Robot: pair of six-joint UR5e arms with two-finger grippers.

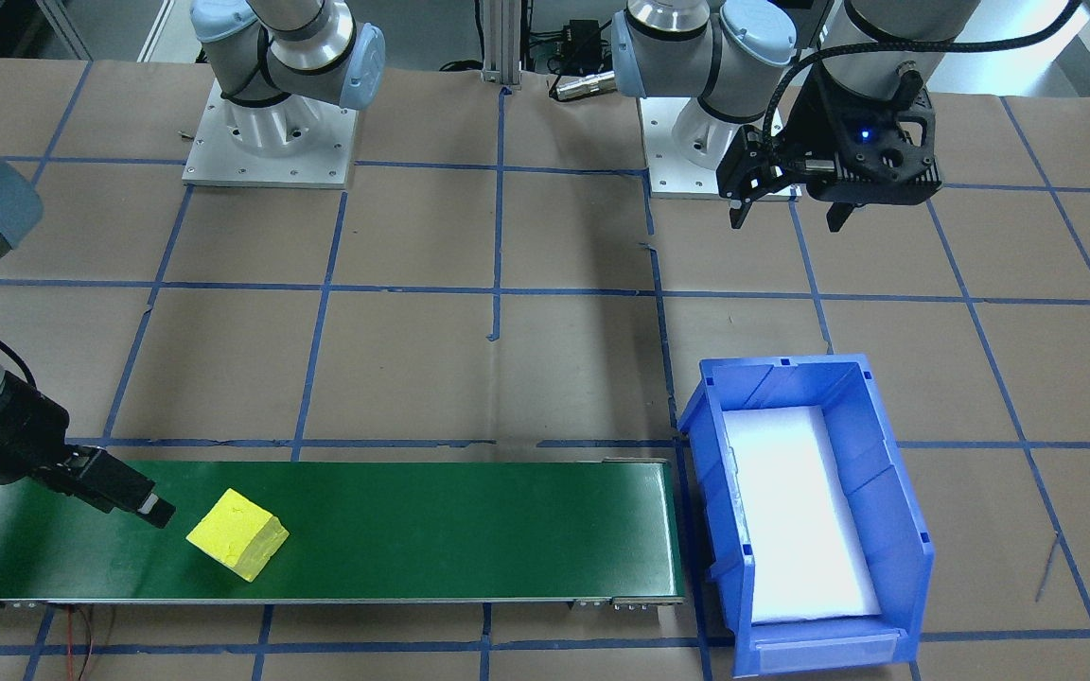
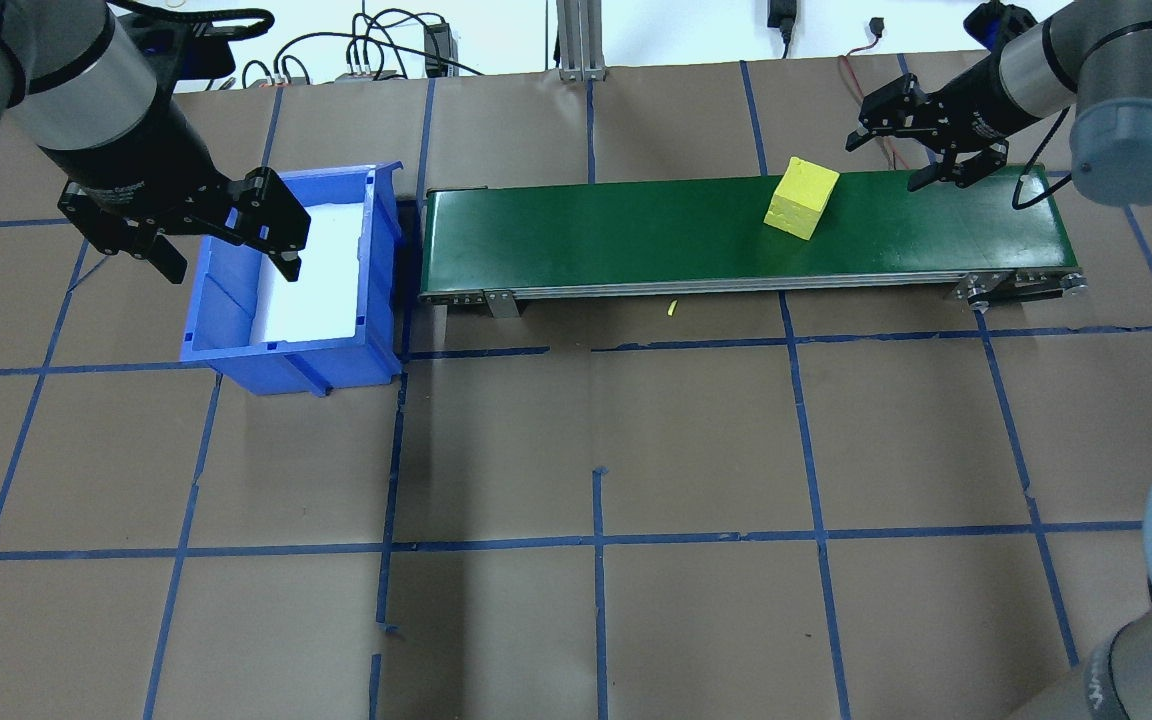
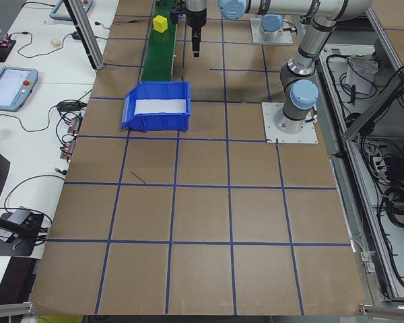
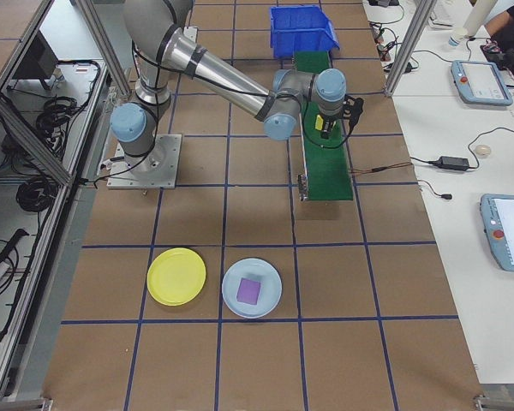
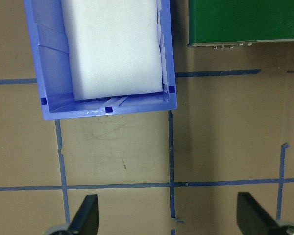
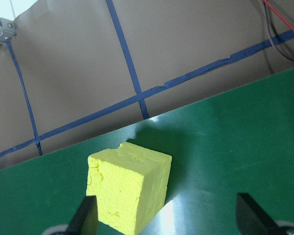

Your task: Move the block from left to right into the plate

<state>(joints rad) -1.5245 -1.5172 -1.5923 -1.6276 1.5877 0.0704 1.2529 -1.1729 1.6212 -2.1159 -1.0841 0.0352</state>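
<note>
A yellow foam block [image 2: 801,197] lies on the green conveyor belt [image 2: 616,235], toward the belt's right end in the overhead view. My right gripper [image 2: 884,164] hovers low over that end, open and pointing at the block from a short gap away. In the right wrist view the block [image 6: 130,193] sits just ahead of the open fingers, nearer the left one, untouched. The yellow plate [image 4: 176,276] shows only in the exterior right view, on the table far from the belt. My left gripper [image 2: 233,262] hangs open and empty above the bare table beside the blue bin [image 2: 226,335].
The blue bin [image 1: 886,454], lined with white foam, stands at the belt's other end. Beside the yellow plate is a light-blue plate [image 4: 271,301] holding a purple block [image 4: 249,291]. Blue tape lines grid the brown table. Benches with cables and tablets flank the table.
</note>
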